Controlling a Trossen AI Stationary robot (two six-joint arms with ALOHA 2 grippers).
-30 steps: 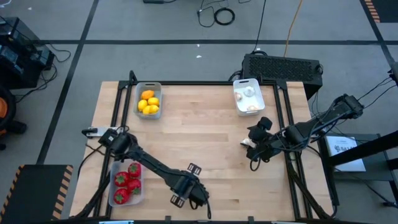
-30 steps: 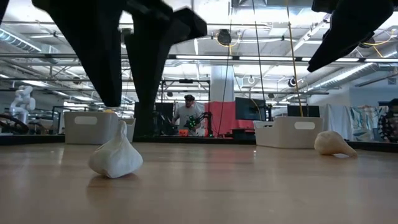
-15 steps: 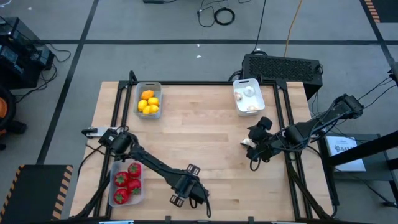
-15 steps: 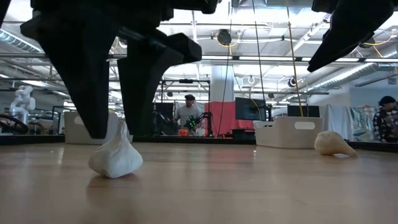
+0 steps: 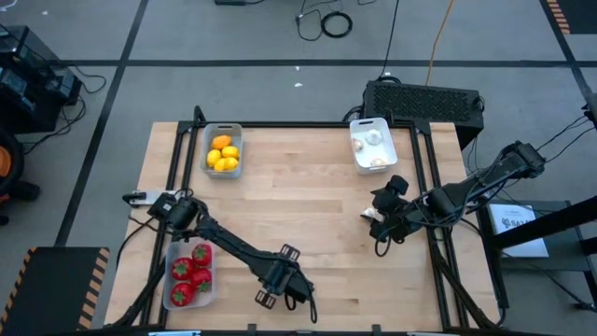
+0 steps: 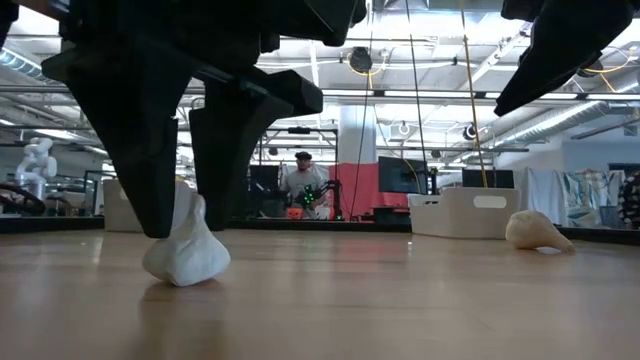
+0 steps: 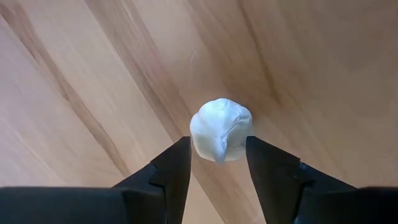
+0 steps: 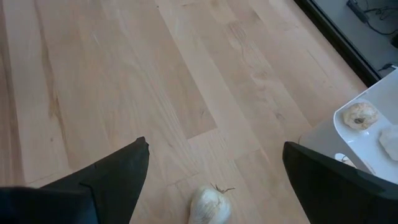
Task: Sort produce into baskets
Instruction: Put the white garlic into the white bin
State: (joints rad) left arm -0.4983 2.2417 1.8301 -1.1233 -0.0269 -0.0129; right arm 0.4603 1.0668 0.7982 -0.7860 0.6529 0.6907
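A whitish garlic bulb [image 6: 186,255] rests on its broad base on the wooden table near the front edge. My left gripper [image 6: 190,232] points straight down over it, open. Its two fingers stand on either side of the bulb's pointed top [image 7: 221,129]. In the high view this gripper [image 5: 284,285] hides the bulb. My right gripper [image 8: 216,149] hangs open and wide above a second garlic bulb [image 8: 208,204], which lies on the table right of centre [image 6: 538,232]. My left gripper comes at the bulb from above, pointing down. Its fingertips [image 7: 180,152] stand close beside the bulb's upper part. I cannot tell whether they touch it. The bulb sits upright on the table.
A grey basket [image 5: 207,138] at the far left holds yellow-orange pieces. A white basket [image 5: 357,131] at the far right holds garlic bulbs. A clear basket [image 5: 169,280] at the near left holds red pieces. Bare wood lies between them. A person shows in the room beyond the table.
My left gripper has sunk straight down toward the garlic bulb; its fingertips, which stood above the bulb's top, now reach down beside it. The bulb has stayed in place.
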